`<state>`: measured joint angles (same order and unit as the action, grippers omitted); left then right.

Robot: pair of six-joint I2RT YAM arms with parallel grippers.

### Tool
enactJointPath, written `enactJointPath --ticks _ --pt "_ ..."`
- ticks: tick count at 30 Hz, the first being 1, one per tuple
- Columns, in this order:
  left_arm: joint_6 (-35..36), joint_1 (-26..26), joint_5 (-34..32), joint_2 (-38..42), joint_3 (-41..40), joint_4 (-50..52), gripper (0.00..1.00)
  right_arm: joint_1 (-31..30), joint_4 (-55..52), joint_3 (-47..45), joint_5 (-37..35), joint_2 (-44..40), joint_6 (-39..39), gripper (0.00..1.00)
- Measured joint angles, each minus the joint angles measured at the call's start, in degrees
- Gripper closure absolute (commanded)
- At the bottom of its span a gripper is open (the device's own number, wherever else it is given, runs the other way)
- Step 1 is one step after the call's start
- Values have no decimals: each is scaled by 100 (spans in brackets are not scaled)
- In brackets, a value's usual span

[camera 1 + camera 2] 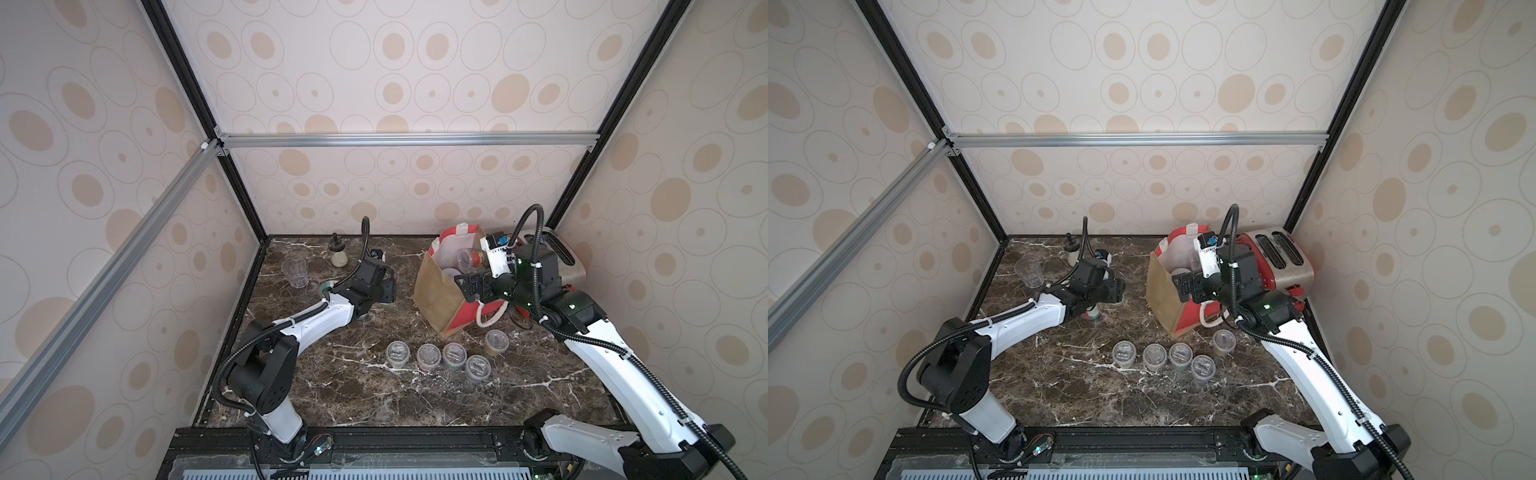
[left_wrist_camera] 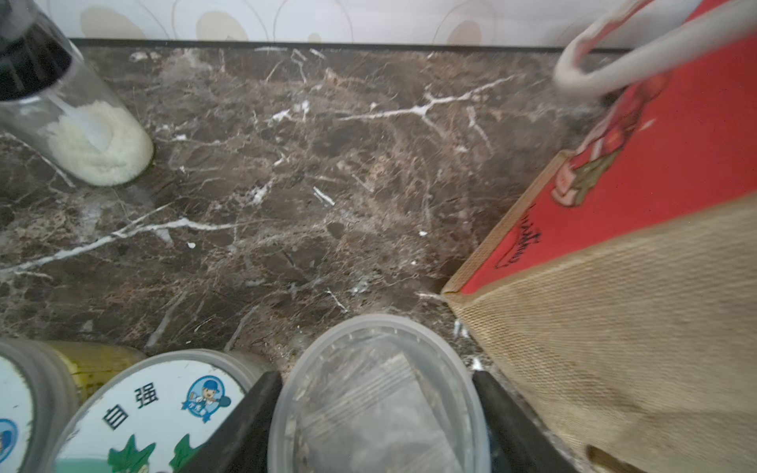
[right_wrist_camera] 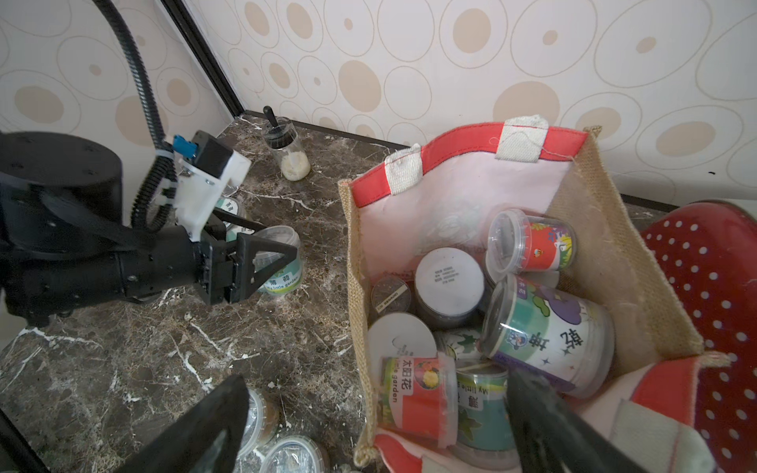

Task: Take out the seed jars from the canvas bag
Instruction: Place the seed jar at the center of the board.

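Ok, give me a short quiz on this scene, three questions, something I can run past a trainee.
1. True or false: the right gripper is shut on a jar inside the canvas bag.
2. How many short seed jars stand grouped on the table in front of the bag? A three, B five, C eight.
3. What do the fingers of the left gripper hold?
Key: 1 false, its fingers are open at the bag's mouth. 2 B. 3 a clear-lidded jar, gripped on both sides.
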<state>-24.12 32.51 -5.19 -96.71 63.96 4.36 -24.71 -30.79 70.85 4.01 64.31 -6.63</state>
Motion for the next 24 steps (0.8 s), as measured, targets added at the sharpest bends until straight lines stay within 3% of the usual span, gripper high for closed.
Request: enactJointPath --ticks 4,11,19,24 --pt "83 162 -293 -396 -46 -92 37 94 -35 0 -26 85 -79 0" --pt "98 433 -581 -680 -46 -140 2 341 -238 48 -81 343 -256 0" --pt "81 522 -623 -210 144 317 2 901 -542 210 -85 557 -546 0" --pt "85 529 -476 413 828 518 2 1333 -769 509 -2 756 -728 0"
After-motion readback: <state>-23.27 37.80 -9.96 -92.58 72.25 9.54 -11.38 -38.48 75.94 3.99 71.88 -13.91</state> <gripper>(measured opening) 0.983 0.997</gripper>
